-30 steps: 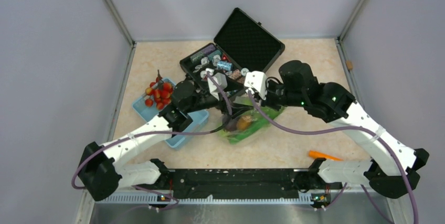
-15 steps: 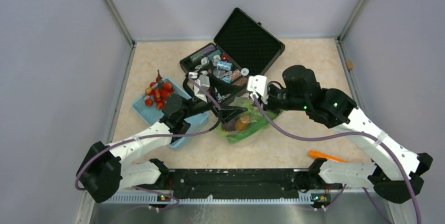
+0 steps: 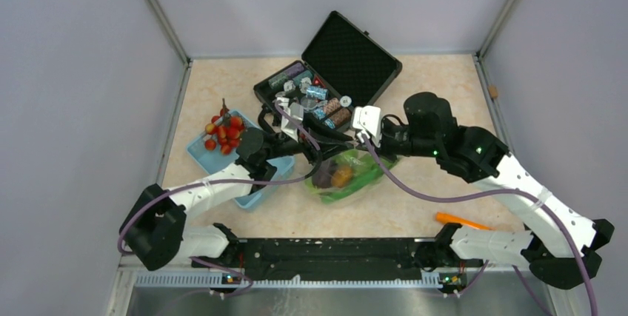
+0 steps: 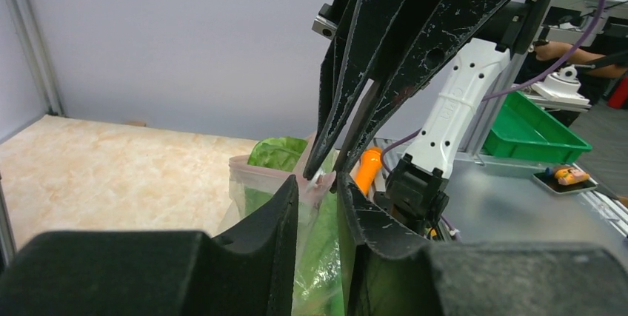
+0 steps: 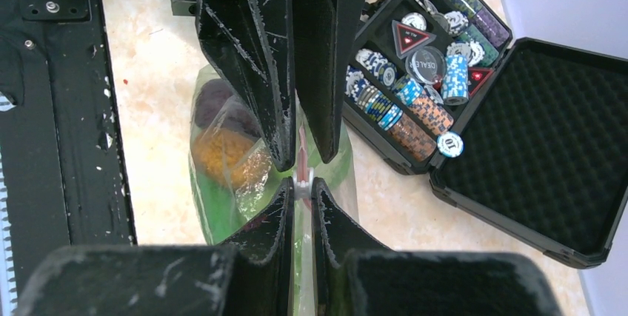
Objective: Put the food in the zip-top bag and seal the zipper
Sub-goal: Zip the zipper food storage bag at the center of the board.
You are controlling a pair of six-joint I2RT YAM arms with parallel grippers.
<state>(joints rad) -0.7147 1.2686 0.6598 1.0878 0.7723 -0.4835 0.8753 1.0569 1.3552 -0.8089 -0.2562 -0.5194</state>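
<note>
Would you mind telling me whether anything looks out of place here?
Yes. The red cherry tomatoes sit in the blue basket, and an orange carrot-like piece lies by the right arm's base, both outside the zip-top bag, although the right gripper pinches its zipper and the left gripper is closing on it.

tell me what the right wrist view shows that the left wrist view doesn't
Only the right wrist view: the open black case of chips, plus the orange and dark purple piece inside the bag. Only the left wrist view: the leafy green at the bag's top and a green bin in the background. Both: right gripper closed on the bag's pink zipper and left gripper still closing on it.
</note>
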